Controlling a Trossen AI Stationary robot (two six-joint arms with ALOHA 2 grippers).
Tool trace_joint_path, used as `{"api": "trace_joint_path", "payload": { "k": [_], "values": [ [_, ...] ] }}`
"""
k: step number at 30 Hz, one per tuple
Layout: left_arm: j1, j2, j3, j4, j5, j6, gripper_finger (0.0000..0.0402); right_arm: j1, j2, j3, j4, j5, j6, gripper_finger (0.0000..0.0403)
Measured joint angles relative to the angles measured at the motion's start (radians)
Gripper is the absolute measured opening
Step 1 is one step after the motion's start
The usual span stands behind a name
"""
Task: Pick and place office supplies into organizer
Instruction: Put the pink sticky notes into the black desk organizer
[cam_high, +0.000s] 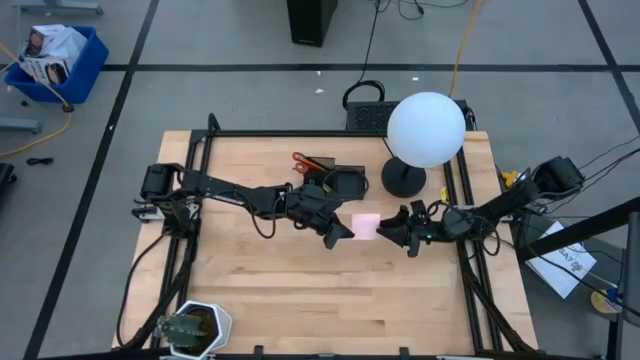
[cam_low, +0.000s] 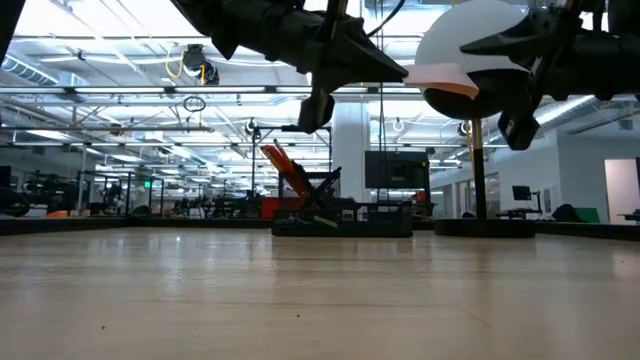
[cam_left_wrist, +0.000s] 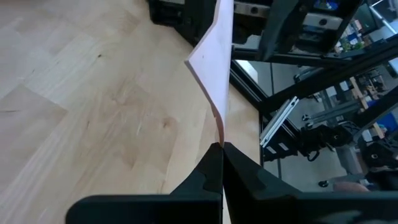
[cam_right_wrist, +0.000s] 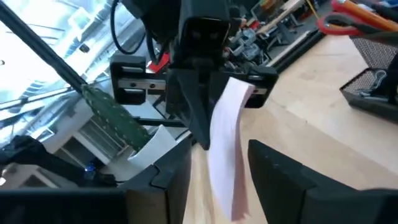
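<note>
The pink sticky-note pad (cam_high: 366, 225) hangs in the air over the middle of the table, and my left gripper (cam_left_wrist: 222, 149) is shut on it. My right gripper (cam_right_wrist: 224, 186) comes from the table's right and is open. Its fingers stand on either side of the pad's other end (cam_right_wrist: 227, 143), and I see no touch. The black organizer (cam_high: 338, 183) stands at the table's far middle. The red-handled scissors (cam_low: 285, 170) stick up slanting out of it. My left gripper pinches a thin edge of the pad (cam_left_wrist: 220, 132) between its two fingertips, only at their free ends. The fingers come slanting down from the table's left. The pad sticks out past the fingertips toward the right gripper, lifted well clear of the table.
A lamp with a white globe (cam_high: 426, 128) and a round black base (cam_high: 403, 180) stands at the far right, close to the right arm. A white pot with a plant (cam_high: 190, 328) sits at the near left corner. Bare wood (cam_high: 300, 290) lies in front of the grippers.
</note>
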Motion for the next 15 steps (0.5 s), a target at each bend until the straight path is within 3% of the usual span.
{"api": "trace_joint_path", "payload": {
  "k": [6, 12, 15],
  "values": [
    [0.0, 0.0, 0.0, 0.032, 0.018, -0.001, 0.0, -0.035, 0.063, 0.045, -0.022, -0.05, -0.015, 0.0103],
    [0.0, 0.0, 0.0, 0.026, 0.023, -0.007, 0.0, -0.038, 0.093, 0.074, -0.01, -0.079, -0.092, 0.0016],
    [0.0, 0.0, 0.0, 0.005, 0.005, -0.025, 0.0007, -0.025, 0.085, 0.074, -0.014, -0.078, -0.125, 0.0007]
  ]
}}
